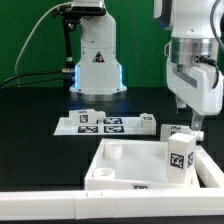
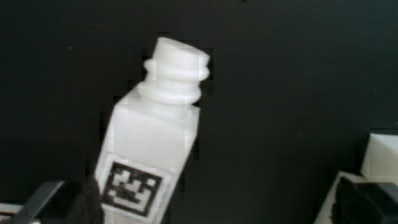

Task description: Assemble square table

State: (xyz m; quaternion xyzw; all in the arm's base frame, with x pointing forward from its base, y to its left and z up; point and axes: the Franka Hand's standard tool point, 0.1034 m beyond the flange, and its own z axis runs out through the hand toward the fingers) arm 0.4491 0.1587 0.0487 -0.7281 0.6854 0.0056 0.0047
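Note:
The square table's white slab (image 1: 120,160) with its raised rim lies near the front of the black table. One tagged white leg (image 1: 181,152) stands upright at the slab's corner on the exterior view's right. Just behind it another leg (image 1: 178,131) lies on the table under my gripper (image 1: 190,124). In the wrist view this leg (image 2: 157,125) lies lengthwise with its threaded end pointing away. Its tagged end reaches between my open gripper's (image 2: 205,214) fingers, closer to one dark fingertip (image 2: 43,200). Nothing is held.
The marker board (image 1: 103,124) lies behind the slab, with two more white leg pieces (image 1: 87,117) (image 1: 147,121) at its ends. A long white bar (image 1: 40,206) runs along the front edge. A white robot base (image 1: 96,62) stands at the back.

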